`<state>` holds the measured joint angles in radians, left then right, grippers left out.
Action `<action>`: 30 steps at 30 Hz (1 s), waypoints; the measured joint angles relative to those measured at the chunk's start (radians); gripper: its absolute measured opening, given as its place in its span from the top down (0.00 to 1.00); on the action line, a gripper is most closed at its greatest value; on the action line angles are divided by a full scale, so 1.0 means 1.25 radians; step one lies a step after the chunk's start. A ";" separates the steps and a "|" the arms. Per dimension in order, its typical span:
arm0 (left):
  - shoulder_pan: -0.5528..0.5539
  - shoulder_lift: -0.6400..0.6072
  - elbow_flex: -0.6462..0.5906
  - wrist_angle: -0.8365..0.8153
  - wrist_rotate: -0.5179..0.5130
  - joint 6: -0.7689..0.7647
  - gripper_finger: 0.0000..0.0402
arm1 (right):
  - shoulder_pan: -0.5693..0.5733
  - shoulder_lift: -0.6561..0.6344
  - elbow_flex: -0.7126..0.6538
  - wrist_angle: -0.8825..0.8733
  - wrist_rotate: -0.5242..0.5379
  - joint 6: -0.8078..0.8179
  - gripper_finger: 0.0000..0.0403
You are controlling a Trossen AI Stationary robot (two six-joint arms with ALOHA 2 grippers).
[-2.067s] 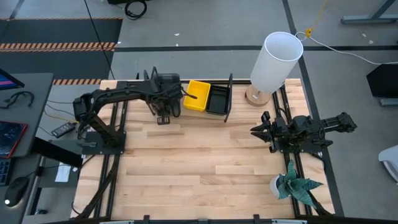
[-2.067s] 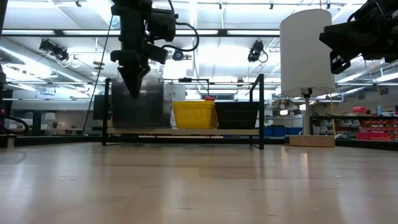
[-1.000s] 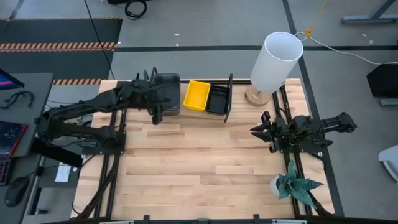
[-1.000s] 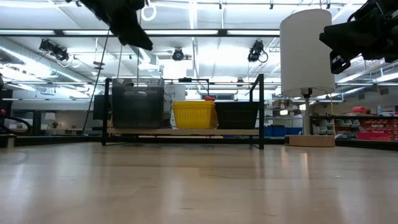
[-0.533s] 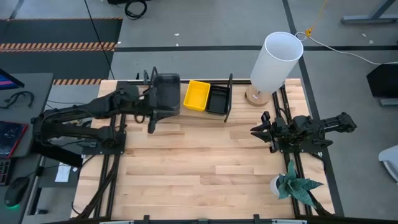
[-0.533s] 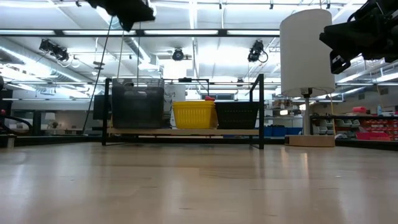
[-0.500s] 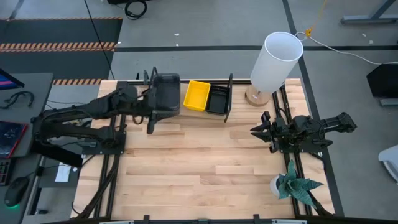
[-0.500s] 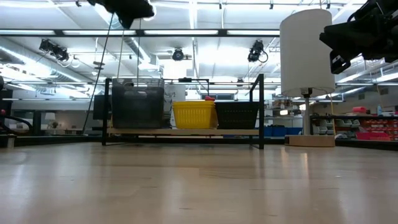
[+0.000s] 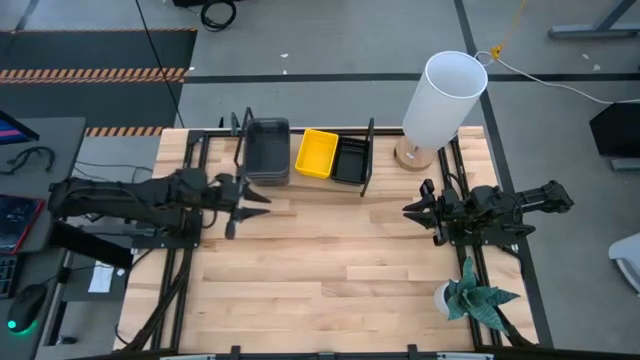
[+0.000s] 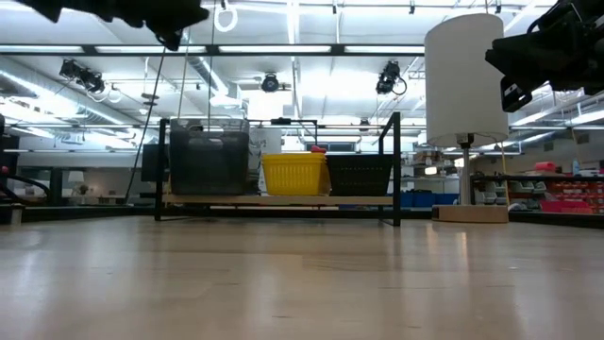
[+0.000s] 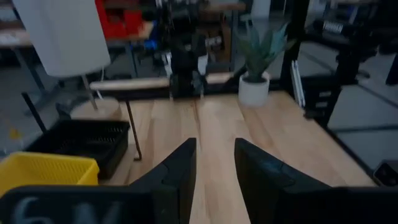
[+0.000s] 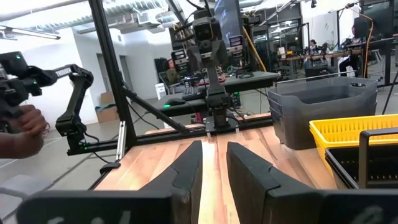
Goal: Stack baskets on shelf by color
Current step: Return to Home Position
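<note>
Beside your left gripper [image 9: 258, 197], off toward the table's far edge, the shelf [image 10: 283, 199] carries three sorted stacks — grey baskets [image 9: 266, 150] nearest that gripper, yellow baskets [image 9: 318, 153] next, black baskets [image 9: 350, 160] farthest from it — so the sorting looks finished, and I judge the step in hand to be the retreat to rest. Its fingers [image 11: 177, 174] stand slightly parted with nothing between them, high above the slatted table [image 9: 320, 280] and apart from the grey stack. Your right gripper [image 9: 410, 210] faces it from across the table, likewise narrowly parted and empty. The next move calls only for folding the left arm toward its base, keeping enough height to clear the shelf's wire frame [image 9: 367, 160]. Flanking the right gripper are a white lamp [image 9: 445, 95] and a potted plant [image 9: 475, 298]; beyond lies a bright workshop with benches and racks.
</note>
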<state>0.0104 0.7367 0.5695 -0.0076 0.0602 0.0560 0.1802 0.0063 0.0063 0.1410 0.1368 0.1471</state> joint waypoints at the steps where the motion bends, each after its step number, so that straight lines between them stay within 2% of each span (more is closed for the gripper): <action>1: 0.000 -0.022 -0.012 0.009 0.000 0.000 0.71 | 0.000 0.000 0.000 0.000 0.000 0.000 0.80; 7: 0.000 -0.188 -0.134 0.070 0.009 -0.039 0.71 | 0.000 0.000 0.000 0.000 0.000 0.000 0.80; 18: -0.036 -0.468 -0.311 0.088 0.033 -0.193 0.71 | 0.000 0.000 0.000 0.000 0.000 0.000 0.80; 24: -0.079 -0.559 -0.419 0.164 0.024 -0.283 0.71 | 0.000 0.000 0.000 0.000 0.000 0.000 0.80; 30: -0.114 -0.587 -0.448 0.192 0.066 -0.284 0.71 | 0.000 0.000 0.000 0.000 0.000 0.000 0.80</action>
<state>-0.1323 0.0023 0.0090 0.2324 0.1433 -0.2989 0.1802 0.0063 0.0064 0.1409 0.1368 0.1471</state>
